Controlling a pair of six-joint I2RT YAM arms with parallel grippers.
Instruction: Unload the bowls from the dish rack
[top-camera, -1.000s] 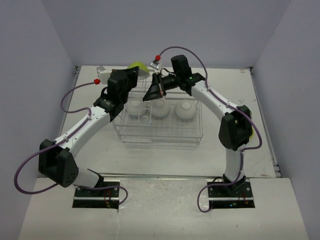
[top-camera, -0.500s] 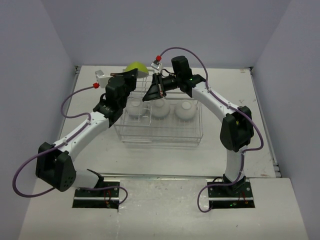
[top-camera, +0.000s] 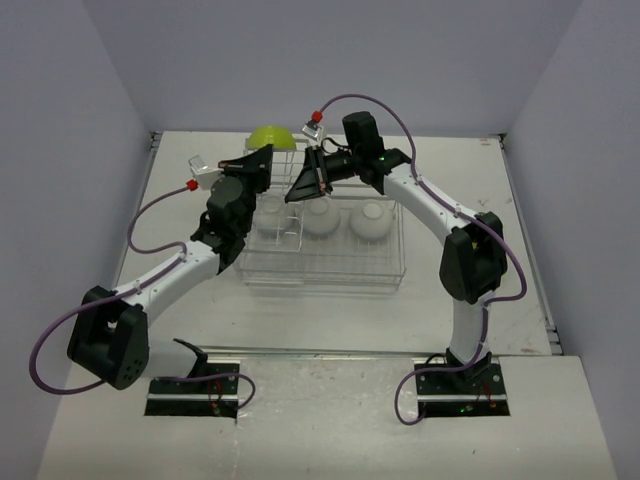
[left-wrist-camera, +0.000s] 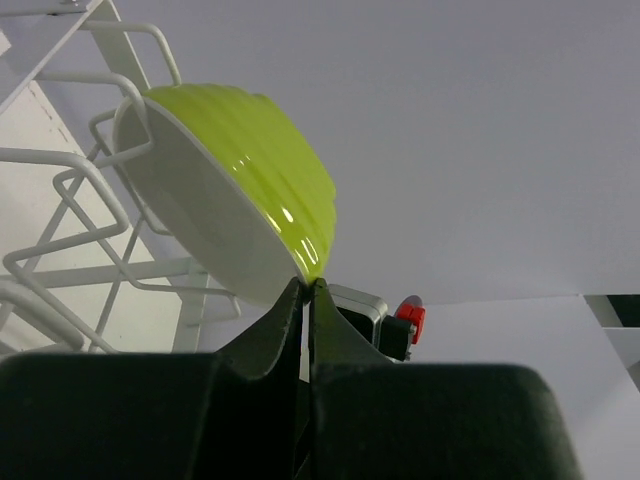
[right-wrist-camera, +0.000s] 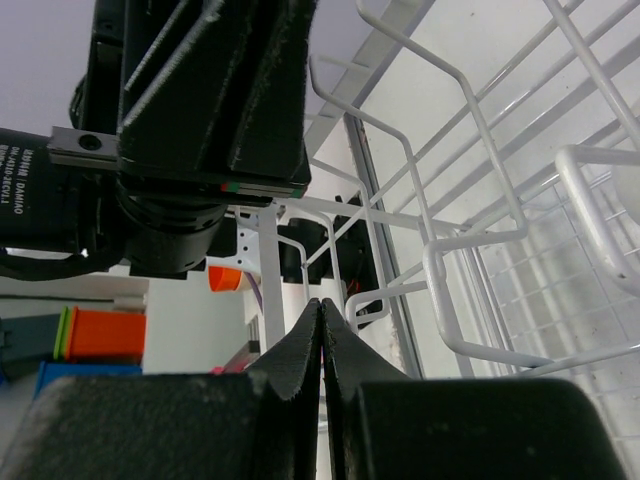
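Three plain white round bowls (top-camera: 322, 218) sit upside down in a row in the low basket of the white wire dish rack (top-camera: 330, 272), none touched by either arm. A fourth, the lime-yellow ribbed bowl (left-wrist-camera: 250, 150), is at the far, taller slotted end of the rack, tilted, its upper rim against the wire loops.

Left claw (left-wrist-camera: 306, 286): fingers drawn to a slit, the lime-yellow bowl's lower rim pinched at their tips. The bowl is not yet free of the wires.

Right claw (right-wrist-camera: 322, 302): fingers pressed together, nothing between them. It hangs above the rack's slotted end, beside the left claw.

Counter (top-camera: 340, 315): no unloaded bowl shows plainly. A lime-yellow sliver (top-camera: 503, 262) peeks from behind the right arm's elbow; too hidden to name.

Judgement: early in the task. One lift-out is under way; the three white bowls are left to do. No patterned bowl is visible in these views.
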